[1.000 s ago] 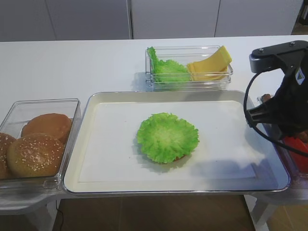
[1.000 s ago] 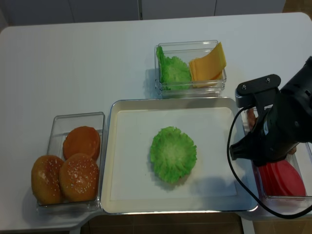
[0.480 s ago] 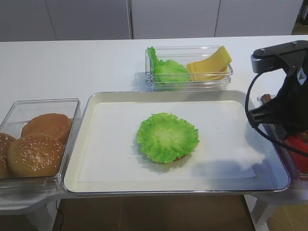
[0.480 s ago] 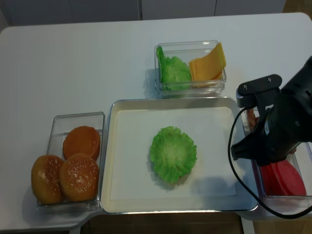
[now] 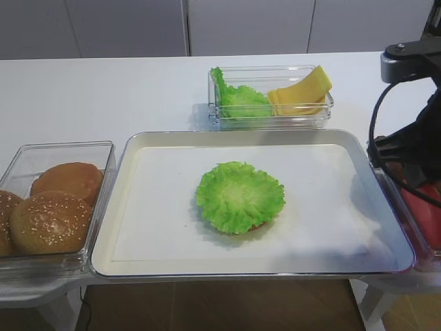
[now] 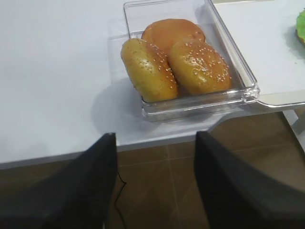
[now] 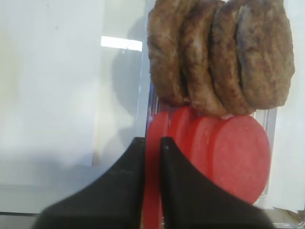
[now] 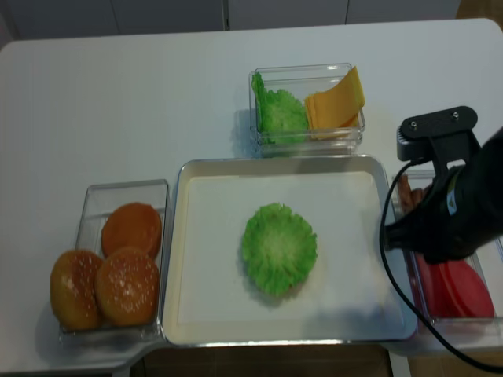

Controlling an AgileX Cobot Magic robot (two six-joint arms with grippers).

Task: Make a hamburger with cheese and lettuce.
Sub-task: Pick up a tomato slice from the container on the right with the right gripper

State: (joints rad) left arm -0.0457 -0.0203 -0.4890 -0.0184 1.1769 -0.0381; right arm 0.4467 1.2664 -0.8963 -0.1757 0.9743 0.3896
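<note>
The hamburger (image 5: 239,196) lies mid-tray as a low stack: a frilly green lettuce leaf over a thin brown base. More lettuce (image 5: 238,98) and yellow cheese (image 5: 301,92) slices stand in a clear box behind the tray. My right gripper (image 7: 153,143) is shut on the edge of the leftmost red tomato slice (image 7: 155,125) in the right-hand box. In the overhead views the right arm (image 8: 456,212) hides that gripper. My left gripper (image 6: 155,135) is open and empty, off the table's front edge, short of the bun box.
The metal tray (image 5: 248,134) holds white paper. A clear box at the left holds sesame buns (image 6: 198,64). In the right box, brown patties (image 7: 219,52) stand on edge behind several tomato slices (image 7: 236,155). Brown floor shows below the left gripper.
The right arm has shifted right, off the tray's edge and over the right-hand box. Its jaws have closed.
</note>
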